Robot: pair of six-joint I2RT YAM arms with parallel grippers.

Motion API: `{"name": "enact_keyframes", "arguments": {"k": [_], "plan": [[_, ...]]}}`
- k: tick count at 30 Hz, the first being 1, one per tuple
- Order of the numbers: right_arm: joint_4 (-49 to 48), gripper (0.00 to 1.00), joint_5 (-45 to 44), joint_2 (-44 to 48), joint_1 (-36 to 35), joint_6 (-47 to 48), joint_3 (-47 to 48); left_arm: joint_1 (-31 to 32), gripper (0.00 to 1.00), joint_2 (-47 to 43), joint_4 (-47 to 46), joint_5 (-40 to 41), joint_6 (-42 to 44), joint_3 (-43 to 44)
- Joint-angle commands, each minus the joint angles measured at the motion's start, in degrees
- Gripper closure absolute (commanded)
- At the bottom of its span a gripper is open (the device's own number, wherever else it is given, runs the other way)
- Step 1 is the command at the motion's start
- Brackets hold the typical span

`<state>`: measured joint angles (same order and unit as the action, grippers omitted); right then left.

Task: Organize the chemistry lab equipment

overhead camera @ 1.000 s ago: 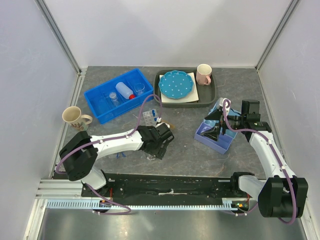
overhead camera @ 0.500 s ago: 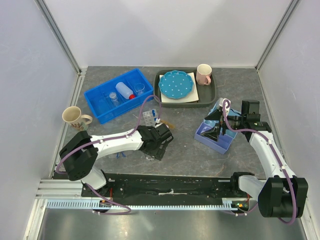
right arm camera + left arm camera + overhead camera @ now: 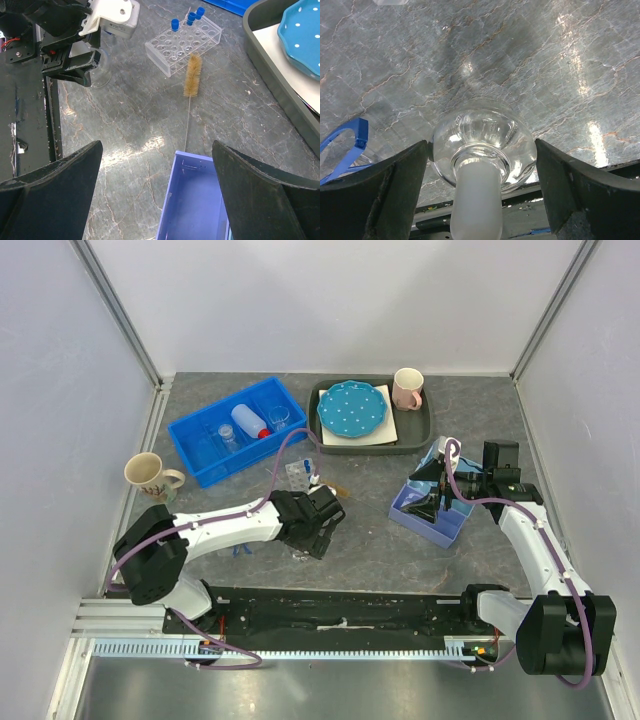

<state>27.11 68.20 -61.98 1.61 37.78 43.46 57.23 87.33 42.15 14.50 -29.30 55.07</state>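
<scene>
"On the desk (image 3: 370, 540) by your left arm, what was there?"

"A round glass flask (image 3: 480, 132) stood there. Its bulb was down on the grey stone and its frosted neck pointed up at my wrist. My left end effector (image 3: 480, 149) was spread wide around it, with one finger on each side of the bulb. The tips sat just beside the glass, and I could not tell whether they touched it."

"Where were the other lab things?"

"The blue glasses (image 3: 349, 146) lay on the desk just outside one of those fingers, partly hidden by it. The white rack (image 3: 182, 47) with its blue-capped tubes stood a little farther out. A brown brush (image 3: 192, 75) lay just beside the rack, and the end of its thin wire handle was near the rim of the lavender bin (image 3: 195, 200). The squeeze bottle (image 3: 250, 422) with the red nozzle lay in the blue bin (image 3: 222, 403) at the far left. Small clear beakers (image 3: 278, 417) stood in the same bin beside it."

"And your right side?"

"My right end effector (image 3: 156, 145) was spread wide too and pinched nothing. It hung over the lavender bin, well apart from the flask."
</scene>
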Motion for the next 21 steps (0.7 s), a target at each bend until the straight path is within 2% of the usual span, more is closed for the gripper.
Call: {"name": "enact_keyframes", "arguments": {"k": [1, 18, 19, 21], "plan": [[-0.3, 0.02, 2.1, 1.0, -0.3, 2.0, 0.4, -0.4, 0.08, -0.1, 0.1, 0.3, -1.9, 0.7], [0.2, 0.02, 2.3, 1.2, -0.3, 2.4, 0.5, -1.2, 0.08, 1.4, -2.0, -1.0, -1.5, -0.4], [0.2, 0.02, 2.3, 1.2, -0.3, 2.5, 0.5, -1.2, 0.1, 1.2, -2.0, -0.8, -1.3, -0.3], [0.3, 0.02, 2.3, 1.3, -0.2, 2.5, 0.6, -1.2, 0.22, 0.9, -2.2, -0.6, -1.3, -0.6]]}}
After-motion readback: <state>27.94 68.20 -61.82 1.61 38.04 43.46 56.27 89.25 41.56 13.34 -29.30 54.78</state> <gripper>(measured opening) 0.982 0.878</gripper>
